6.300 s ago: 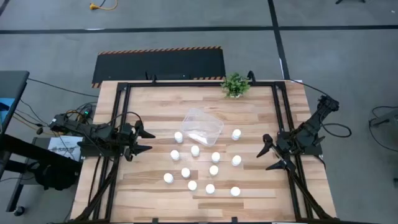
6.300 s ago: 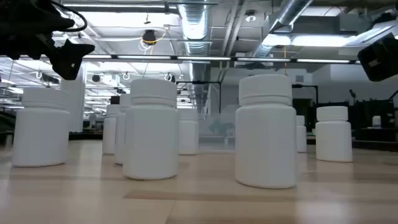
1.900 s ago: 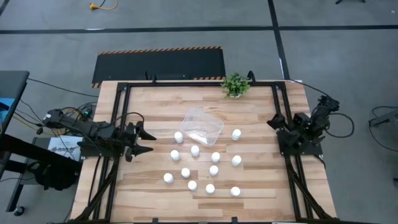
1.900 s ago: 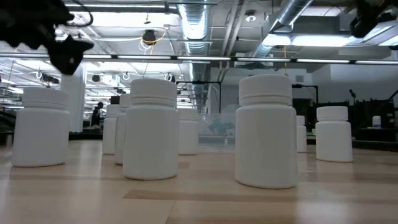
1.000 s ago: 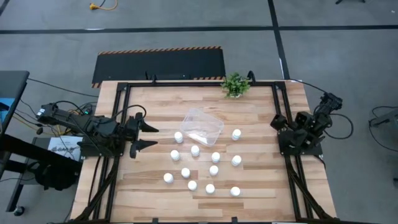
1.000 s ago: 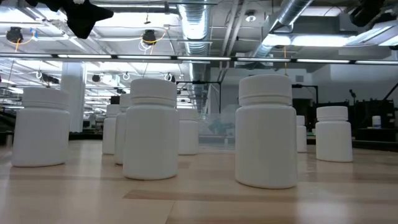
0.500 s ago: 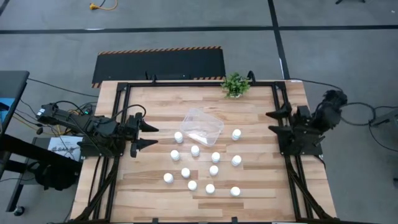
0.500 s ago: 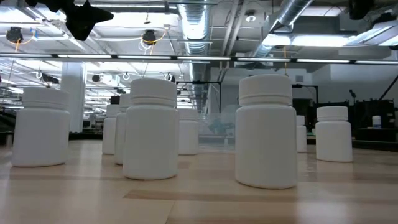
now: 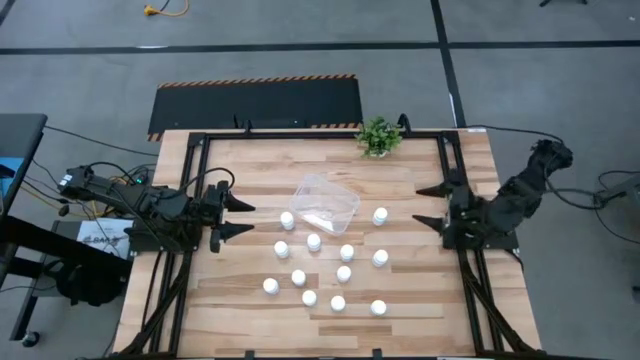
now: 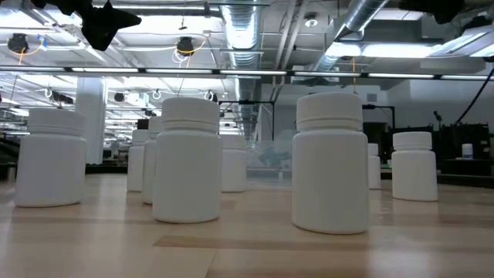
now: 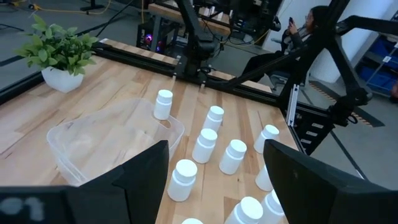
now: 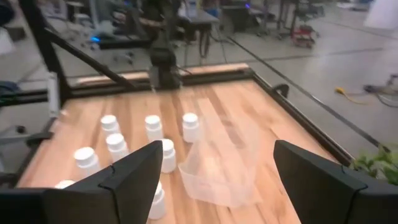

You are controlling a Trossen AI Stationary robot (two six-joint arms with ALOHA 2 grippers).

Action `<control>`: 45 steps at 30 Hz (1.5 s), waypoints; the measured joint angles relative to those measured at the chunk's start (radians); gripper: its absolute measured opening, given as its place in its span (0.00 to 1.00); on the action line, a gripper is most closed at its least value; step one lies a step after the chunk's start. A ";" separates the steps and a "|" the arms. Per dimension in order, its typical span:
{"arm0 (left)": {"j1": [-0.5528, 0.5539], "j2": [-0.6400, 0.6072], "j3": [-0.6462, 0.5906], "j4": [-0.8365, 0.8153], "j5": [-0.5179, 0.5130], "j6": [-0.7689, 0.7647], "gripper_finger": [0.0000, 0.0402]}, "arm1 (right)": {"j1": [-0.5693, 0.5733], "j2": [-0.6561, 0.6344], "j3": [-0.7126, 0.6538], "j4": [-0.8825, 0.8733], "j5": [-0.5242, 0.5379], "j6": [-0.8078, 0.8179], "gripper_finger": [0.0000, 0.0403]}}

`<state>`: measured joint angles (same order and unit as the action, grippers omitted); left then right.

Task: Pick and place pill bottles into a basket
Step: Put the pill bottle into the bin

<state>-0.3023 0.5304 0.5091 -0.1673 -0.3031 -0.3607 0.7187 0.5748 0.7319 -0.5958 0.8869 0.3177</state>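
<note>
The pill bottles (image 9: pixel 314 242) stand upright in a loose group just in front of the empty basket (image 9: pixel 324 202), between the open left gripper (image 9: pixel 238 219) and the open right gripper (image 9: pixel 430 204), roughly equally far from both

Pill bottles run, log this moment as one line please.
phase: approach | left gripper: open, empty, left of basket | right gripper: open, empty, right side | pill bottles: on table, none in basket

The basket (image 9: pixel 325 203) sits mid-table (image 9: pixel 240 300), the plant (image 9: pixel 378 136) at the far edge, the pill bottles (image 9: pixel 331 262) scattered upright near of the basket.
</note>
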 joint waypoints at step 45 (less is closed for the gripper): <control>0.000 0.047 0.001 -0.036 0.007 0.234 0.63 | -0.506 0.378 0.000 -0.089 -0.581 0.042 0.75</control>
<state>-0.3019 0.5774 0.5098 -0.2031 -0.2958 -0.1265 0.2127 0.9525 0.7319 -0.6848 0.3064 0.3598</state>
